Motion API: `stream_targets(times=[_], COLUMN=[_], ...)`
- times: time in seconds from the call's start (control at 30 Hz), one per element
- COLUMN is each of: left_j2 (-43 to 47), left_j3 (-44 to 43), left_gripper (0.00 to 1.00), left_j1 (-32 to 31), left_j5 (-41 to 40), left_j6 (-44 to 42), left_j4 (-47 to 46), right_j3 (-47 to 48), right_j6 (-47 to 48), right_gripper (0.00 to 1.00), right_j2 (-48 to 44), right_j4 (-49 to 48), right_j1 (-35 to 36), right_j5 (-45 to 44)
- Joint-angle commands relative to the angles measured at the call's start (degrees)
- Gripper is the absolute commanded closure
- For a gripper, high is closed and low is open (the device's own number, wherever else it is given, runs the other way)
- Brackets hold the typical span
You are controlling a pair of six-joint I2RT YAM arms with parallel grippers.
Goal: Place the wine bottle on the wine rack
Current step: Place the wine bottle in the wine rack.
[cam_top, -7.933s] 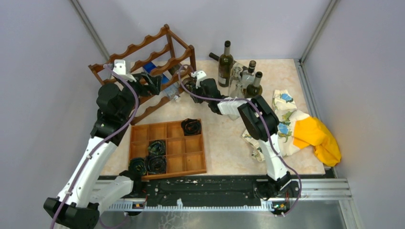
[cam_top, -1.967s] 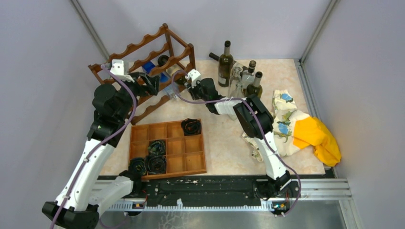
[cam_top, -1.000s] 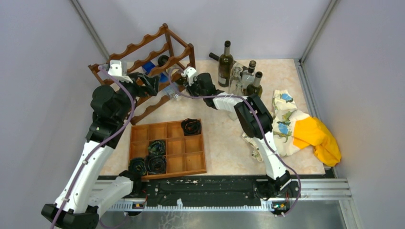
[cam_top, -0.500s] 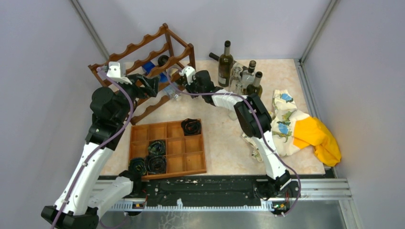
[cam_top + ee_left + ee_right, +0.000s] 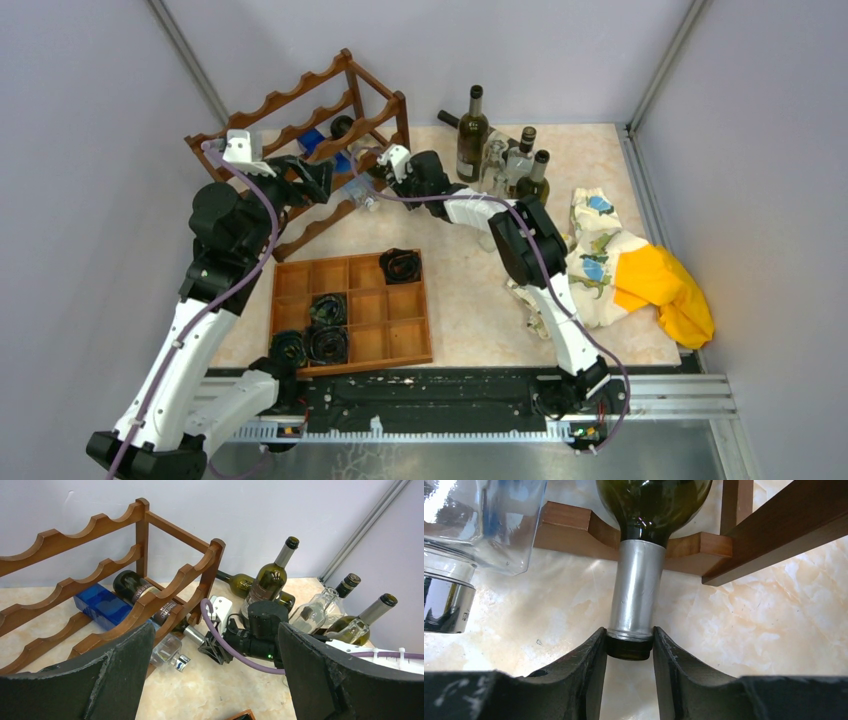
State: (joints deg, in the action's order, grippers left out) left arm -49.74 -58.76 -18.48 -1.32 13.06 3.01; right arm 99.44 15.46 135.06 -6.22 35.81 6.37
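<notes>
Far forward, right pincer (image 5: 629, 641) around wine bottle (image 5: 636, 587) neck.

Upright bottles (image 5: 472, 135) just beside wine rack (image 5: 290, 98)

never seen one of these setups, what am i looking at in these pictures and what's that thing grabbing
Two robot arms are bolted at the table's near edge. One picture looks down from above and behind them; the other two come from cameras on each wrist. The right gripper is closed on the mouth of a dark wine bottle whose neck rests in the lowest rail of the wooden wine rack. The left gripper hangs open near the rack, holding nothing. Also there: a clear bottle and a blue object in the rack, standing bottles, a compartment tray and cloths.
</notes>
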Motion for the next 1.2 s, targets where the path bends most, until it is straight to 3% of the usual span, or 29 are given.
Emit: stream_targets(times=[0.0,0.37,0.87,1.07,1.17], left_j2=[0.33,0.12,0.16,0.38,0.34], left_j3=[0.38,0.48,0.93,1.28,1.07], left_gripper=[0.02,0.02,0.02,0.02,0.02], left_j1=[0.37,0.38,0.37,0.37,0.40], left_j5=[0.64,0.96,1.04,1.01,1.06], left_j6=[1.11,2.28,3.19,3.85,3.90], left_j4=[-1.41,-1.94,-2.52,-2.48,-2.41], right_j3=[2.14,4.59,9.84,11.70,11.48], right_j6=[1.15,0.97,1.82,2.46,2.88], right_gripper=[0.65,0.82,0.86,0.81,0.62], right_j2=[0.92,1.84,4.28,5.64,5.29], right_j4=[-1.08,-4.59,-4.16,-3.38,-2.95], right_j1=[-0.29,-0.33,-0.51,-0.50,-0.51], right_j5=[-0.16,0.05,-0.07,0.23,0.22])
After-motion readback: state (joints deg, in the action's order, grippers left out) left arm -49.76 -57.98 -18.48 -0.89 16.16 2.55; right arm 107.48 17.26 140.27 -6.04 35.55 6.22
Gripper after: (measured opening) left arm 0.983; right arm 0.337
